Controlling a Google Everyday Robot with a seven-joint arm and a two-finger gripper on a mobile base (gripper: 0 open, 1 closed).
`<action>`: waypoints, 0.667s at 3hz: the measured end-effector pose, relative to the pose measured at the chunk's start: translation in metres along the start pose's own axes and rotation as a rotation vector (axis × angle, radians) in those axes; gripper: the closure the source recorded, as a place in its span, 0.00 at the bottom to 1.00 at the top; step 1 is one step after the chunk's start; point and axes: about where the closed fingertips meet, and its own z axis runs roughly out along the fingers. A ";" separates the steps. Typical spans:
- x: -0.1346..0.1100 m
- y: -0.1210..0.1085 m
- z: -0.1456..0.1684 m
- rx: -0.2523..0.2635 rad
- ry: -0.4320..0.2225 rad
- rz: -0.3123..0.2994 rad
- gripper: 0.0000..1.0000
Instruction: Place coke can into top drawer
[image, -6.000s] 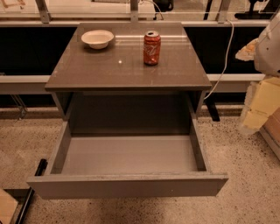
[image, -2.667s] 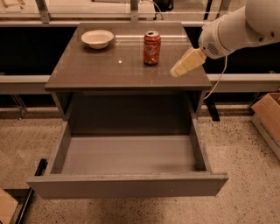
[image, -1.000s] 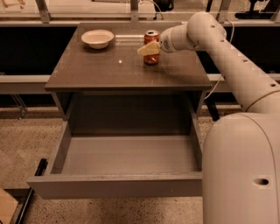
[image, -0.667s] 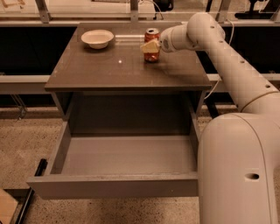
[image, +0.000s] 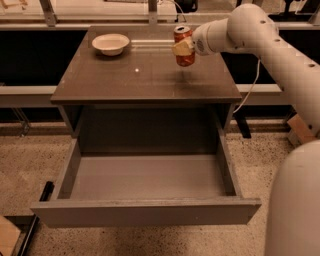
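The red coke can (image: 184, 56) is upright over the back right part of the grey cabinet top (image: 145, 77), a little above its surface. My gripper (image: 182, 48) comes in from the right on the white arm (image: 250, 30) and is shut on the coke can, its beige fingers (image: 183, 48) across the can's middle. The top drawer (image: 145, 212) is pulled fully open below the cabinet top, and its grey inside is bare.
A white bowl (image: 110, 43) sits at the back left of the cabinet top. A white cable (image: 248, 92) hangs to the right of the cabinet. A cardboard box (image: 300, 129) stands on the floor at right, another at bottom left (image: 7, 236).
My gripper reached the coke can from the right and closed on it. The can now sits slightly higher and further right than before. The drawer and bowl have not moved.
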 end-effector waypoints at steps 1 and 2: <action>-0.017 0.019 -0.068 0.047 0.003 -0.067 1.00; -0.037 0.057 -0.139 0.086 -0.022 -0.095 1.00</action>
